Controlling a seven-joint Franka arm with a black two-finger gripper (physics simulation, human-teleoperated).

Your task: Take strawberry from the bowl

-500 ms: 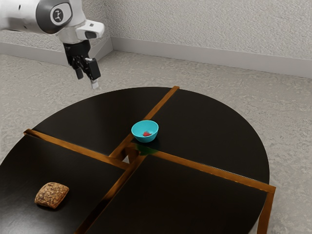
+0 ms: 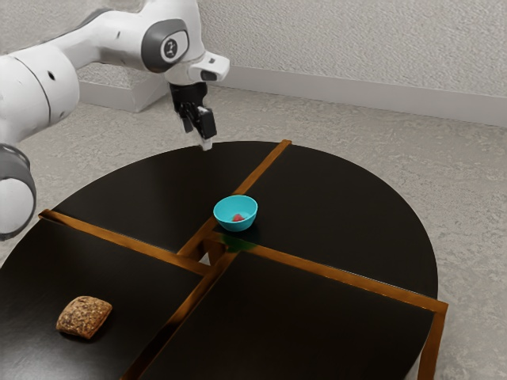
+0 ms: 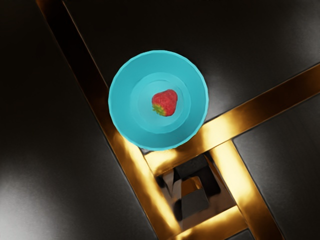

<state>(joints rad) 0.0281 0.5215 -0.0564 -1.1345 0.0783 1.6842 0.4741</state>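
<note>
One strawberry [image 3: 167,101] lies inside the turquoise bowl [image 3: 120,100]; we judge ourselves at the approach, our empty hand [image 2: 198,136] spread apart, needing next to centre above it and descend.

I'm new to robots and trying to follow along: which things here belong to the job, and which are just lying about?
For the job:
- strawberry, to be taken out
- blue bowl, holding it
- gripper, to do the taking

Just there:
- brown bread-like lump
- table, merely the support
</note>
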